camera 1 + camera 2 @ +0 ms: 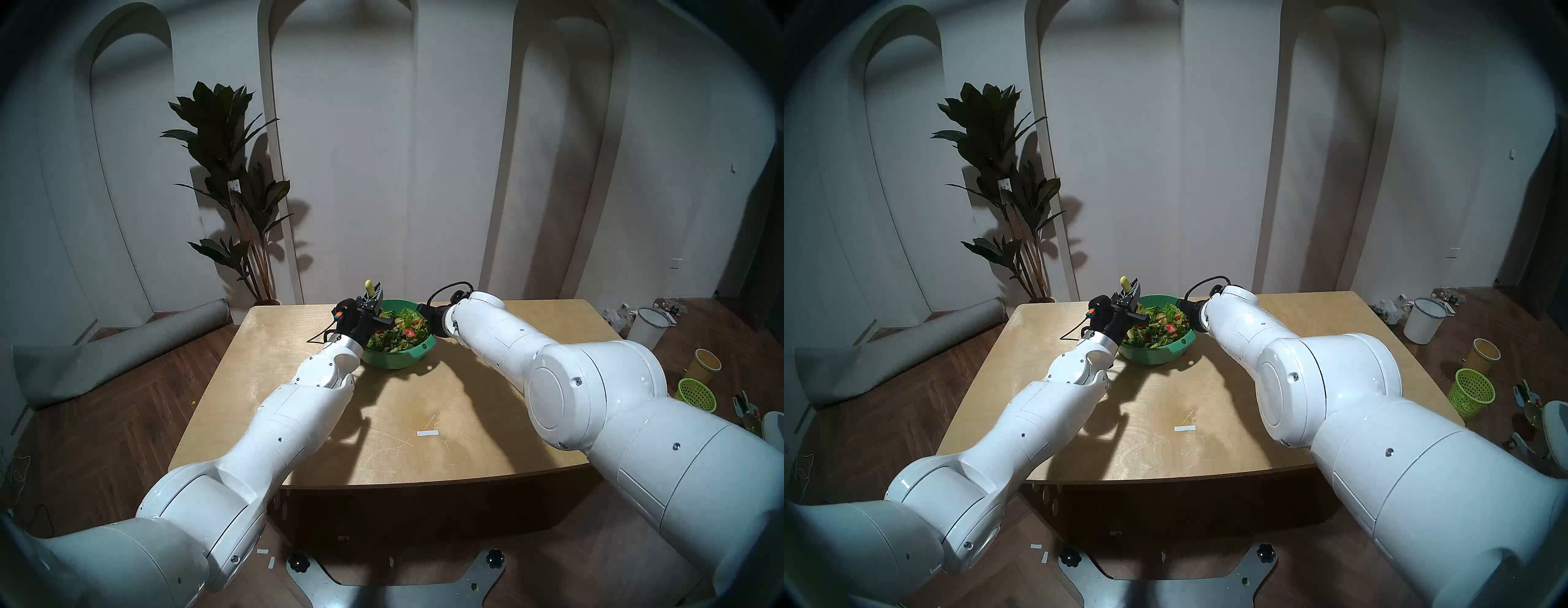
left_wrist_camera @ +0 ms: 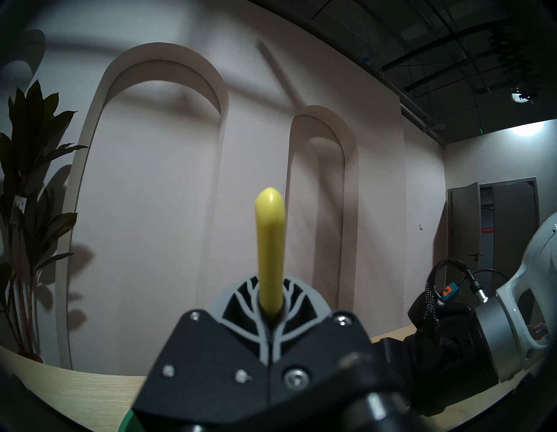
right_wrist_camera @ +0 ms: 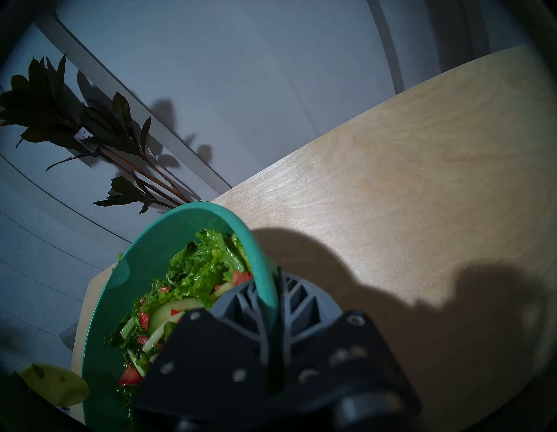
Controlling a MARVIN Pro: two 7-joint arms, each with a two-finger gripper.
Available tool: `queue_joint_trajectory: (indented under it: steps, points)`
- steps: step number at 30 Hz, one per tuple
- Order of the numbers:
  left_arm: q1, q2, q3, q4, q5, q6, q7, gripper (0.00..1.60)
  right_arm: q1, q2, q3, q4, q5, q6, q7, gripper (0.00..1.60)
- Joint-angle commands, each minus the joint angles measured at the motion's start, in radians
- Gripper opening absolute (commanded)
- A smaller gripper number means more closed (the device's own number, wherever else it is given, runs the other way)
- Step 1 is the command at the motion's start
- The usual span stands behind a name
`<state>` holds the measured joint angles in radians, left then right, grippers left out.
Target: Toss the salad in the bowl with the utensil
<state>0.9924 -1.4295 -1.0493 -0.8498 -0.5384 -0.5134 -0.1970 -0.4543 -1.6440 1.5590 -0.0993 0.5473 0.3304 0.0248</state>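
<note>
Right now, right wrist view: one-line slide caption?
Right tool clamps the teal bowl rim, salad inside, on the wooden table.

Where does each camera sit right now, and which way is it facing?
Head stereo left: on the head, looking down at the table; both arms show.
Head stereo right: almost the same picture, shifted.
Left wrist: faces the wall; left gripper shut on the utensil.
Right wrist: tilted, facing the bowl and salad; right gripper clamps the rim.
Shared: head and right wrist views show the bowl.
</note>
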Motion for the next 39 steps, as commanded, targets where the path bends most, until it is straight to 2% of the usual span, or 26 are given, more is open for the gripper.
queue_joint_trajectory:
  steps: [1,12,14,15,16,17,18,19,20,21,29,39]
  points:
    - [0.026,0.032,0.011,-0.122,0.027,0.076,0.049,0.0,0.047,-0.004,0.0,-0.032,0.001,-0.008,0.01,0.0]
    - [0.079,0.085,0.023,-0.255,0.065,0.215,0.153,0.0,0.05,-0.018,-0.004,-0.034,0.0,-0.005,0.016,0.0]
    - [0.093,0.098,0.021,-0.291,0.07,0.241,0.173,0.0,0.054,-0.017,-0.004,-0.035,0.0,-0.003,0.017,0.2]
    - [0.094,0.1,0.021,-0.297,0.072,0.248,0.178,0.0,0.056,-0.017,-0.005,-0.035,0.0,-0.002,0.017,0.18]
    - [0.103,0.107,0.02,-0.321,0.076,0.267,0.191,0.0,0.058,-0.016,-0.006,-0.035,-0.001,-0.001,0.016,0.24]
    - [0.104,0.109,0.02,-0.325,0.077,0.273,0.196,0.0,0.06,-0.016,-0.007,-0.034,-0.002,0.001,0.014,0.45]
    - [0.108,0.112,0.019,-0.337,0.079,0.284,0.203,0.0,0.062,-0.016,-0.007,-0.034,-0.001,0.003,0.013,0.74]
    - [0.116,0.118,0.018,-0.359,0.082,0.302,0.214,0.0,0.064,-0.016,-0.008,-0.033,-0.002,0.005,0.012,0.75]
    - [0.116,0.118,0.018,-0.36,0.083,0.307,0.217,0.0,0.066,-0.015,-0.011,-0.031,-0.005,0.01,0.01,0.88]
    - [0.124,0.124,0.017,-0.38,0.085,0.324,0.228,0.0,0.068,-0.015,-0.011,-0.029,-0.005,0.012,0.008,1.6]
    - [0.166,0.15,0.011,-0.49,0.091,0.441,0.291,0.0,0.079,-0.007,-0.019,-0.024,-0.006,0.026,0.007,1.6]
    - [0.181,0.148,-0.018,-0.595,0.077,0.526,0.351,0.0,0.128,0.03,-0.03,-0.041,-0.017,0.03,-0.004,1.6]
